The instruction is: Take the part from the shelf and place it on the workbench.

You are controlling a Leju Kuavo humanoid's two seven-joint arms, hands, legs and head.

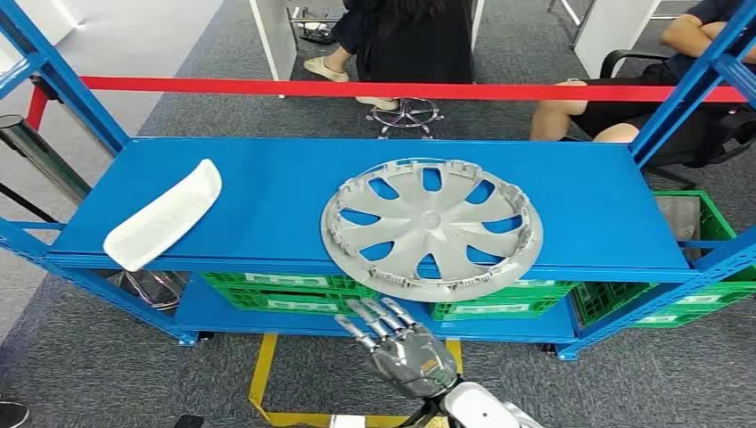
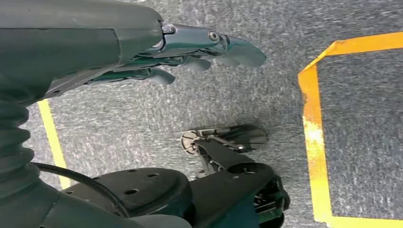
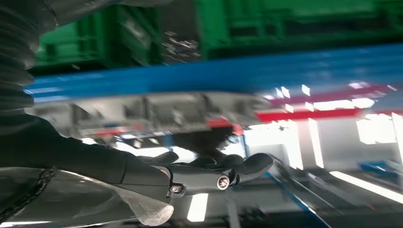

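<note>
Grey carpet (image 1: 107, 357) – yellow floor tape (image 1: 260, 374), red barrier (image 1: 357, 88).

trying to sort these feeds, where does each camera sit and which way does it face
Head view: high on the robot, looking forward and down at the blue metal shelf, with the round silver hubcap and white curved plastic panel on it; the right hand reaches in from below.
Left wrist view: behind the left hand, looking down at grey carpet with yellow floor tape.
Right wrist view: behind the right hand, facing the shelf edge, blurred.
Head and right wrist views share the shelf, hubcap and right hand.
</note>
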